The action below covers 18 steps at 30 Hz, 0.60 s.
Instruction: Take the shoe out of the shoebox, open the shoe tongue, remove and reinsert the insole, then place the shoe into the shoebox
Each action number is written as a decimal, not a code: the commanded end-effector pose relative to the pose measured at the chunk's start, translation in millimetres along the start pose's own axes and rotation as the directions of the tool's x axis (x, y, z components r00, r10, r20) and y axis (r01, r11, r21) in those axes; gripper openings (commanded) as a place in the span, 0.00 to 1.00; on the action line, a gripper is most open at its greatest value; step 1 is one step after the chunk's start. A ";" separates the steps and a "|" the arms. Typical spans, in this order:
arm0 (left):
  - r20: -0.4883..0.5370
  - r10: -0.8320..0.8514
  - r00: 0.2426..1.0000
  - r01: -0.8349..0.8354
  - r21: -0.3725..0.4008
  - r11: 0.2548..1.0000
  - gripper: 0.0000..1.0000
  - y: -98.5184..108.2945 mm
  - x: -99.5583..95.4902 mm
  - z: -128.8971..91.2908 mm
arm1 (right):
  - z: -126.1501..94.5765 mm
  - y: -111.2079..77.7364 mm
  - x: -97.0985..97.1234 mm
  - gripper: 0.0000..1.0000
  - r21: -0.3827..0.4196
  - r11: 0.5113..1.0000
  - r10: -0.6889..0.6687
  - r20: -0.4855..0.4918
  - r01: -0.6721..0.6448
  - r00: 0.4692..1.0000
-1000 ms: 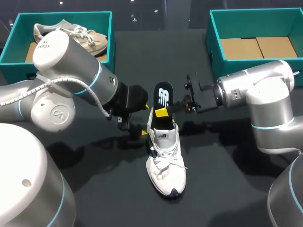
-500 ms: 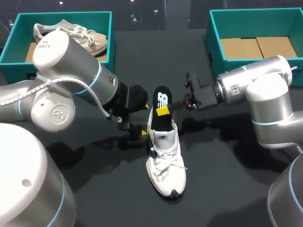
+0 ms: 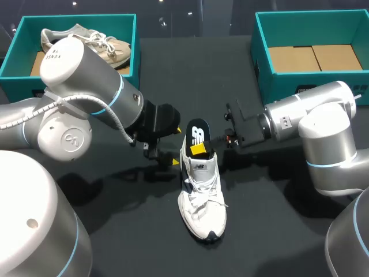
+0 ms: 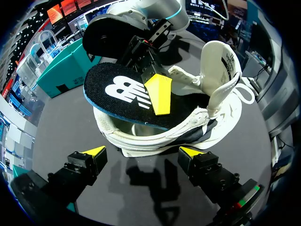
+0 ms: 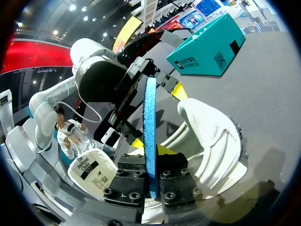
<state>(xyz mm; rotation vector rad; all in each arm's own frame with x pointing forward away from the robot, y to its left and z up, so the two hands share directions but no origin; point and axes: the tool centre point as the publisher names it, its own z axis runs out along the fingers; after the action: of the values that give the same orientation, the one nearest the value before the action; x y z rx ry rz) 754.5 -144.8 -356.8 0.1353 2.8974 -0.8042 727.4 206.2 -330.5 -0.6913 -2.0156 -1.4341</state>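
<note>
Insole (image 3: 198, 131) reinsertion looks like the step in hand. The right pincer (image 5: 151, 181) pinches the black insole, whose front end is tucked into the white shoe (image 3: 202, 199) while its heel end sticks up out of the collar. The shoe stands mid-worktop (image 3: 277, 231), well apart from both teal boxes. The left pincer (image 4: 142, 153) is spread, both fingers just short of the shoe's left side. Closing it around the shoe would first take moving it in, to steady the shoe while the insole is fed low and forward under the raised tongue.

shoes: 2 – white shoe (image 3: 202, 202), beige shoe (image 3: 112, 47) | shoeboxes: 2 – left shoebox (image 3: 75, 18), right shoebox (image 3: 263, 63) | insole (image 3: 198, 130): 1
</note>
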 end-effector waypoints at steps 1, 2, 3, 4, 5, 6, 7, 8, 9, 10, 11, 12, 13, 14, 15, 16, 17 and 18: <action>0.001 0.001 1.000 -0.001 0.002 1.000 1.00 0.8 1.0 0.0 | -2.5 10.8 9.0 0.35 0.007 1.000 -0.026 0.012 0.026 1.000; 0.001 0.001 1.000 -0.001 0.002 1.000 1.00 0.8 1.0 0.0 | -3.1 13.0 9.9 0.34 0.010 0.999 -0.031 0.015 0.031 0.999; 0.001 0.001 1.000 -0.001 0.002 1.000 1.00 0.8 1.0 0.0 | -3.7 14.6 10.2 0.34 0.012 0.999 -0.036 0.018 0.036 0.999; 0.001 0.001 1.000 -0.001 0.002 1.000 1.00 0.8 1.0 0.0 | -5.4 17.6 10.7 0.33 0.016 0.999 -0.045 0.021 0.045 0.999; 0.001 0.001 1.000 -0.001 0.002 1.000 1.00 0.8 1.0 0.0 | -6.2 19.1 10.6 0.33 0.017 0.999 -0.049 0.023 0.048 0.999; 0.001 0.001 1.000 -0.001 0.002 1.000 1.00 0.8 1.0 0.0 | -8.1 21.7 9.7 0.32 0.018 0.998 -0.054 0.027 0.054 0.998; 0.001 0.001 1.000 -0.001 0.002 1.000 1.00 0.8 1.0 0.0 | -9.3 23.8 8.5 0.32 0.019 0.998 -0.057 0.030 0.057 0.998; 0.001 0.001 1.000 -0.001 0.002 1.000 1.00 0.8 1.0 0.0 | -10.4 25.7 6.8 0.29 0.019 0.998 -0.059 0.033 0.058 0.998; 0.001 0.001 1.000 -0.001 0.002 1.000 1.00 0.8 1.0 0.0 | -11.0 27.2 5.5 0.27 0.018 0.998 -0.060 0.034 0.059 0.998; 0.001 0.001 1.000 -0.001 0.002 1.000 1.00 0.8 1.0 0.0 | -11.8 29.3 2.6 0.17 0.018 0.998 -0.061 0.034 0.060 0.998; 0.001 0.001 1.000 -0.001 0.002 1.000 1.00 0.8 1.0 0.0 | -11.9 31.2 -0.4 0.00 0.017 0.998 -0.061 0.033 0.060 0.998; 0.001 0.001 1.000 -0.001 0.002 1.000 1.00 0.8 1.0 0.0 | -11.9 32.4 -3.1 0.00 0.016 0.998 -0.059 0.029 0.058 0.998; 0.001 0.001 1.000 -0.001 0.002 1.000 1.00 0.8 1.0 0.0 | -11.4 33.1 -5.2 0.00 0.017 0.998 -0.056 0.025 0.056 0.998; 0.001 0.001 1.000 -0.001 0.002 1.000 1.00 0.8 1.0 0.0 | -10.1 33.1 -8.5 0.00 0.020 0.999 -0.051 0.021 0.050 0.998; 0.001 0.001 1.000 -0.001 0.002 1.000 1.00 0.8 1.0 0.0 | -9.0 33.0 -9.6 0.00 0.023 0.999 -0.047 0.018 0.047 0.999; 0.001 0.001 1.000 -0.001 0.002 1.000 1.00 0.8 1.0 0.0 | -6.7 31.4 -11.7 0.00 0.029 0.999 -0.040 0.010 0.040 0.999; 0.001 0.001 1.000 -0.001 0.002 1.000 1.00 0.8 1.0 0.0 | -4.5 29.3 -12.6 0.00 0.035 0.999 -0.033 0.006 0.032 0.999; 0.001 0.001 1.000 -0.001 0.002 1.000 1.00 0.8 1.0 0.0 | -3.0 26.5 -13.2 0.00 0.040 0.999 -0.025 0.001 0.025 1.000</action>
<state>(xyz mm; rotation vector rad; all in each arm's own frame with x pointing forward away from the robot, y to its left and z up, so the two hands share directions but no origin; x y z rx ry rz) 754.5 -144.8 -356.8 0.1353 2.8974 -0.8042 749.9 202.4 -312.1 -0.6655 -2.0606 -1.4247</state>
